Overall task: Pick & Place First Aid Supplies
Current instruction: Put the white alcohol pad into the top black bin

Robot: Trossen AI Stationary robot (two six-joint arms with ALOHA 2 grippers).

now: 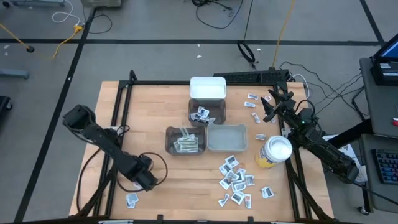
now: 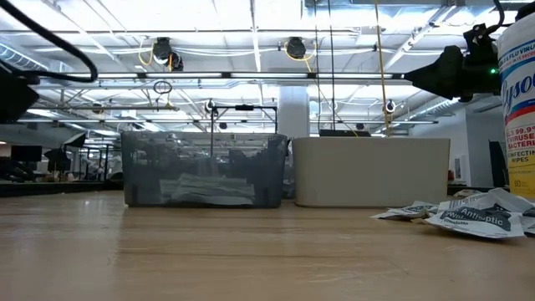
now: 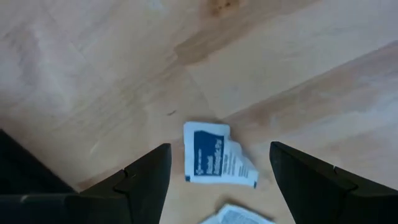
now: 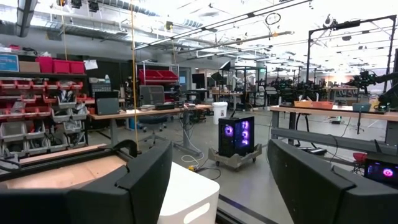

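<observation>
High view, table (image 1: 149,106): four bins (image 1: 185,140) at centre, two holding first aid supplies; loose packets (image 1: 236,179) lower right, more upper right; one yellow canister (image 1: 274,152). Left gripper (image 1: 138,186) lower left, released above sachet (image 3: 214,154). Right gripper (image 1: 275,99) upper right, released, empty.

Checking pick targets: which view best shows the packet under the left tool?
The left wrist view: the packet lies flat between the open left tool, print visible. The high view shows a speck; the other views miss it.

A second packet (image 3: 239,215) is cut off by the left wrist view's edge; the canister (image 2: 520,109) is cropped in the low view.
</observation>
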